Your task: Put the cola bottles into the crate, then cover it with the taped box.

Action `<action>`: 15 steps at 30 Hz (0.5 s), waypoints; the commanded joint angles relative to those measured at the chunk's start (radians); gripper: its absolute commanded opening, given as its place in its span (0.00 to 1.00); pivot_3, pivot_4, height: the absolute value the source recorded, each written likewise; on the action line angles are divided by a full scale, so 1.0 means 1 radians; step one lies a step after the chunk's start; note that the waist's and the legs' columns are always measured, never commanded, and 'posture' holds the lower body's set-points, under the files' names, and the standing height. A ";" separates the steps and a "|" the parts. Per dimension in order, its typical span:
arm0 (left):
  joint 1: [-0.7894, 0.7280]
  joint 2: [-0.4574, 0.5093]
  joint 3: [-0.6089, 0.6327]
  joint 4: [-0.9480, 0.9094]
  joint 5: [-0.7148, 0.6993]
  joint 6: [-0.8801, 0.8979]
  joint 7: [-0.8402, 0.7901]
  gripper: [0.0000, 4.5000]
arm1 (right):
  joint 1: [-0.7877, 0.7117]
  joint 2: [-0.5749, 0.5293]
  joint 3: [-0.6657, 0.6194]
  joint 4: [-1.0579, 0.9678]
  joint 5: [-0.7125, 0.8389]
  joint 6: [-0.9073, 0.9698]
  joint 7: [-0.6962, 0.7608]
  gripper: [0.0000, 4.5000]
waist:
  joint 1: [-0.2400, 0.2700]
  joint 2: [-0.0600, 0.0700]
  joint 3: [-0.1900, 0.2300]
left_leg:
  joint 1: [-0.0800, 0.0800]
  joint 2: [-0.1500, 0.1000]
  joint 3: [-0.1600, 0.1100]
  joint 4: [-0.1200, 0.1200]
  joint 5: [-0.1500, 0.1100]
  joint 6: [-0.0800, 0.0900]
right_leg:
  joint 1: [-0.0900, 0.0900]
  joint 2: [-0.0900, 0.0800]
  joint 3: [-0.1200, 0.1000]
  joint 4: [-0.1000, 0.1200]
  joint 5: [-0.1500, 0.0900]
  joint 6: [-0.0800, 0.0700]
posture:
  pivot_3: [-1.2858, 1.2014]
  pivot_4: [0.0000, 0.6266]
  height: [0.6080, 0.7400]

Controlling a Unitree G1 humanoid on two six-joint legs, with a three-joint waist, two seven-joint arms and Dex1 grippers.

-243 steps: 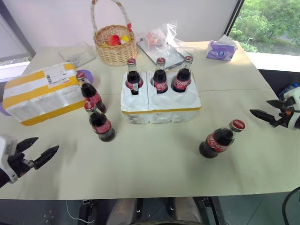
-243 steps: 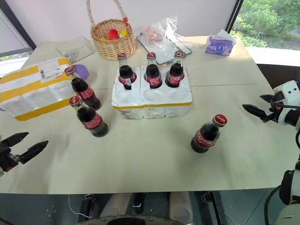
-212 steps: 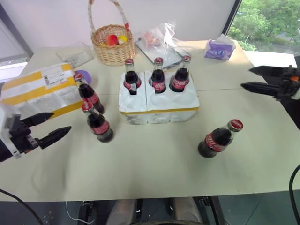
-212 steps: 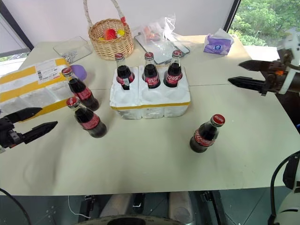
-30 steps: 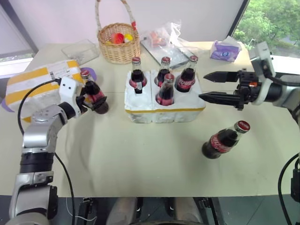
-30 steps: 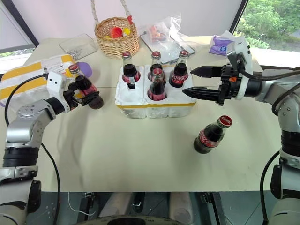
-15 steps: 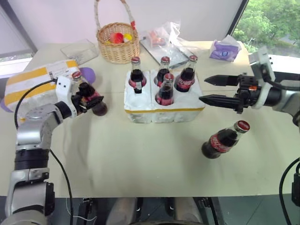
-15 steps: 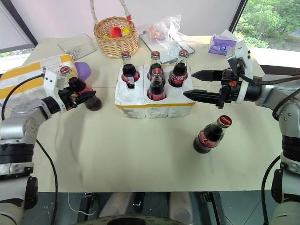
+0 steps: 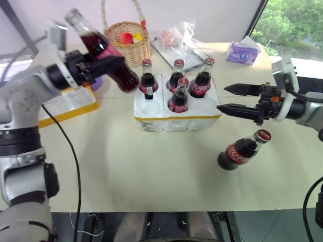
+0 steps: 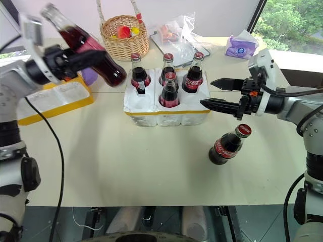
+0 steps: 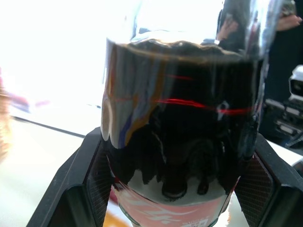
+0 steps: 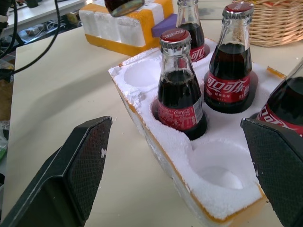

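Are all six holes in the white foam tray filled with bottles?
No, the crate holds four cola bottles, and the right wrist view shows two round holes in its front row empty.

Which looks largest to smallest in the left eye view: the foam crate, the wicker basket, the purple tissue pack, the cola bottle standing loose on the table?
1. The crate.
2. The wicker basket, handle included; it stands farther back, so this is unsure.
3. The loose cola bottle.
4. The tissue pack, close to the bottle and farther away, so unsure.
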 commanded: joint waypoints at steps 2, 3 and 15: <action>-0.038 -0.026 -0.086 -0.005 0.080 -0.114 -0.055 0.63 | 0.018 -0.012 -0.065 -0.054 0.033 0.001 -0.021 1.00 | -0.002 0.000 0.000 | 0.000 0.000 0.000 0.000 0.000 0.000 | 0.000 0.000 0.000 0.000 0.000 0.000 | 0.52 0.24 1.00; -0.043 -0.038 -0.102 0.005 0.095 -0.127 -0.059 0.63 | 0.026 -0.013 -0.070 -0.059 0.036 0.002 -0.025 1.00 | -0.002 0.000 0.000 | 0.000 0.000 0.000 0.000 0.000 0.000 | -0.001 0.000 0.000 0.000 0.000 0.000 | 0.52 0.24 1.00; 0.010 -0.054 -0.349 0.083 0.451 -0.539 -0.153 0.63 | 0.086 -0.012 -0.108 -0.096 0.053 0.001 -0.073 1.00 | 0.000 0.000 0.000 | 0.000 0.000 0.001 -0.001 0.000 0.001 | -0.001 0.000 0.002 0.000 0.000 0.000 | 0.52 0.24 1.00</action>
